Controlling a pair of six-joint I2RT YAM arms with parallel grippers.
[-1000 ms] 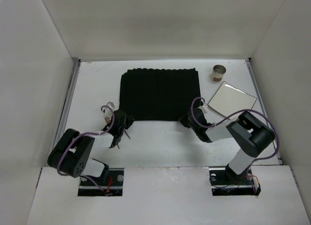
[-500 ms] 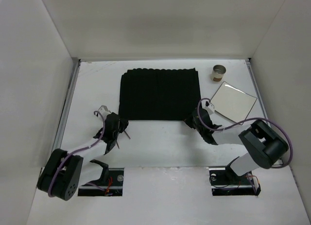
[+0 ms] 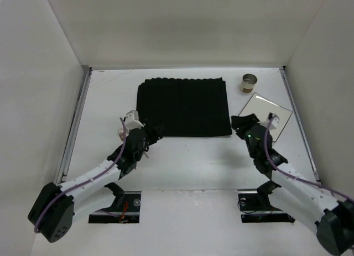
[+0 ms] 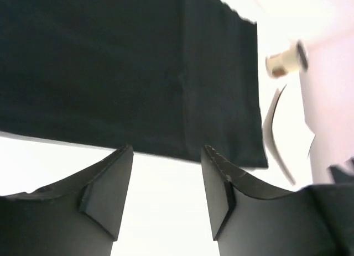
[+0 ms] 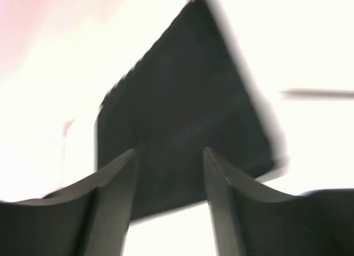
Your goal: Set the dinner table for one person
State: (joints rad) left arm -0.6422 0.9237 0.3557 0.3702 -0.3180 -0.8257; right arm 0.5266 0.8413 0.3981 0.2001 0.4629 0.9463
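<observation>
In the top view, the table (image 3: 188,162) fills the middle of the frame, with a black mat (image 3: 183,106) at its centre and a cup (image 3: 249,82) and a white plate (image 3: 263,106) to the upper right. The left gripper (image 3: 154,129) is seen at the mat's lower left corner and the right gripper (image 3: 240,123) between the mat's lower right corner and the plate; the jaws cannot be made out here. In the left wrist view, the fingers (image 4: 105,184) are shown parted and empty, white table in the gap, the mat above, and the cup and plate small at the right. In the blurred right wrist view, the fingers (image 5: 113,189) are likewise shown apart, holding nothing, the mat lying beyond them; the plate's edge is a blurred dark line at the right, and no cup is shown.
</observation>
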